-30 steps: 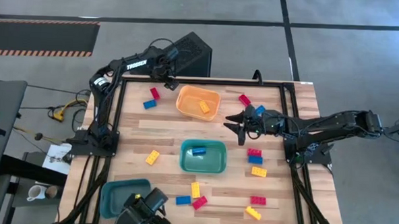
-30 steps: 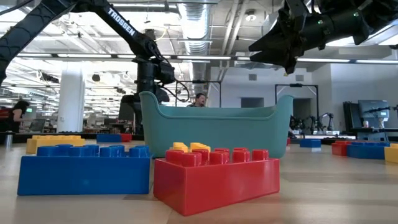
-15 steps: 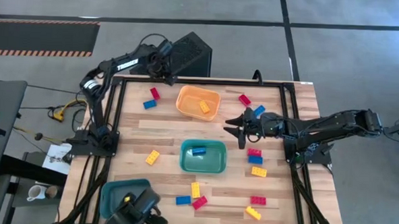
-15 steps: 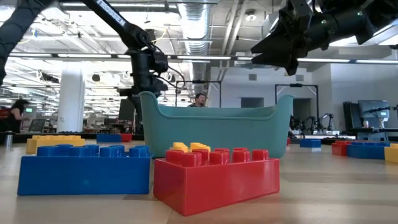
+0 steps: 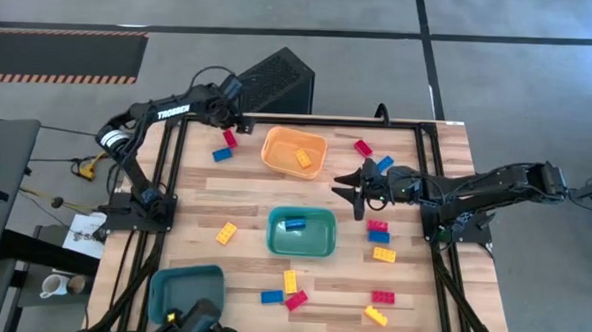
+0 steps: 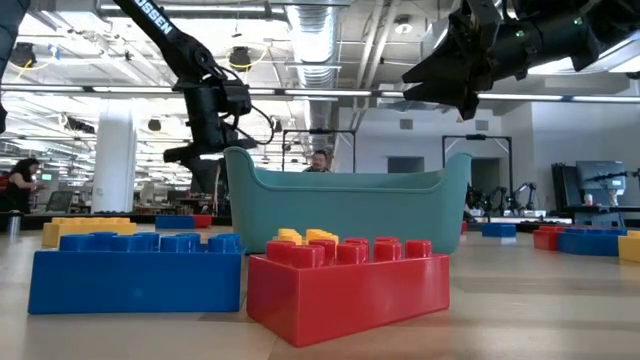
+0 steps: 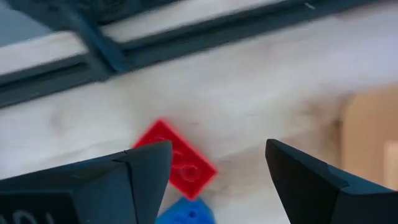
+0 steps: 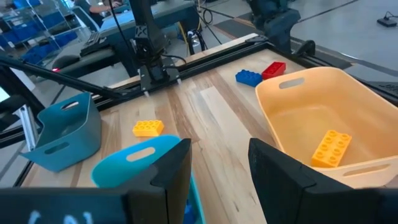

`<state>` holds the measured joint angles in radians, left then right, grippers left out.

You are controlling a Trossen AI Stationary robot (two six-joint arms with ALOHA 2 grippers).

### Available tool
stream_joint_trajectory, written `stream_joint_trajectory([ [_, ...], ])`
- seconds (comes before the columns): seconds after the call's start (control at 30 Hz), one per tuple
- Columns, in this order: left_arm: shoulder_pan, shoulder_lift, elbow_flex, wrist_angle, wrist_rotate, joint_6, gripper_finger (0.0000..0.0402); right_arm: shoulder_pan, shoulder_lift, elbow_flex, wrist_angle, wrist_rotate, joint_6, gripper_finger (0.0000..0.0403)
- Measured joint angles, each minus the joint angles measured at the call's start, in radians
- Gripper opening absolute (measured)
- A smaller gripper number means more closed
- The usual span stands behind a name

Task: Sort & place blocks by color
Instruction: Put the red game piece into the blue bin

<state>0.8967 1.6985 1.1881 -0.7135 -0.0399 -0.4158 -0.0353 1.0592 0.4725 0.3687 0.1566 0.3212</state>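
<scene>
My left gripper (image 5: 230,125) hovers open just above a red block (image 7: 180,163) and a blue block (image 7: 186,214) that lie flat at the table's far left; its fingers touch neither. My right gripper (image 5: 355,189) hangs open and empty over the table's middle right, between the orange bin (image 5: 295,151) and the teal bin (image 5: 301,231). One yellow block (image 8: 329,148) lies in the orange bin, one blue block (image 5: 293,224) in the teal bin. Other red, yellow and blue blocks lie scattered flat on the wood, such as a yellow one (image 5: 226,233).
A third, blue-green bin (image 5: 184,286) stands at the near left corner. Loose blocks cluster at the right (image 5: 378,236) and near edge (image 5: 290,281). A black frame (image 5: 170,181) borders the table. A dark box (image 5: 275,80) sits beyond the far edge.
My left gripper has swung from beside the orange bin's far left corner toward the table's left edge and a little nearer, rolling its wrist, and now hangs over the red block. My right arm has kept still.
</scene>
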Motion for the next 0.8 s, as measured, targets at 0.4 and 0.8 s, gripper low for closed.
stream_joint_trajectory([
  [0.4, 0.004, 0.003, 0.0, -0.084, -0.038, -0.138, 0.0245, 0.0, 0.0, 0.0, 0.002, 0.0, 0.0, 0.0182],
  [0.8, 0.009, 0.088, 0.0, -0.056, 0.016, -0.212, 0.0245, 0.002, 0.0, 0.0, 0.005, -0.001, -0.005, 0.0182],
])
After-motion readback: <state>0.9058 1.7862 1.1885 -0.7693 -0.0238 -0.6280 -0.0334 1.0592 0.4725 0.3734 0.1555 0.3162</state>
